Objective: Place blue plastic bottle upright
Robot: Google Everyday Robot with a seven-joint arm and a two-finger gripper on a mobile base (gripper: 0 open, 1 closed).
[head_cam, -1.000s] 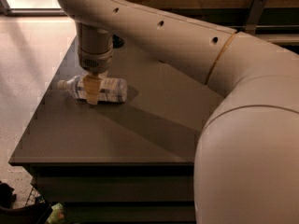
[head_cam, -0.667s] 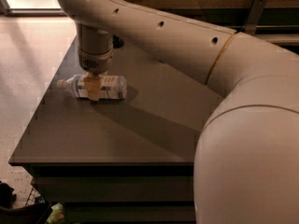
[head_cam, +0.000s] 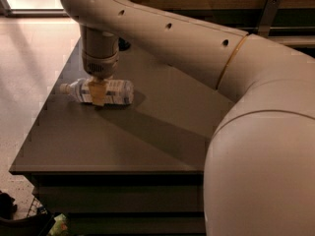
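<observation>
The blue plastic bottle (head_cam: 114,92) lies on its side on the dark table (head_cam: 147,132) near the left edge. It is clear, with a white-and-blue label, and its white cap (head_cam: 63,88) points left. My gripper (head_cam: 97,93) hangs straight down from the wrist (head_cam: 100,58). It is at the bottle's middle, down at table level, and covers part of the label. The bottle rests on the table.
My large cream arm (head_cam: 206,58) crosses the right and top of the view and hides the table's right side. A small dark object (head_cam: 124,44) sits on the table behind the wrist. The table's left edge is close to the cap, with light floor (head_cam: 29,58) beyond it.
Hardly anything has changed. The gripper stays at the bottle's middle with only a slight shift, and the bottle still lies in the same place.
</observation>
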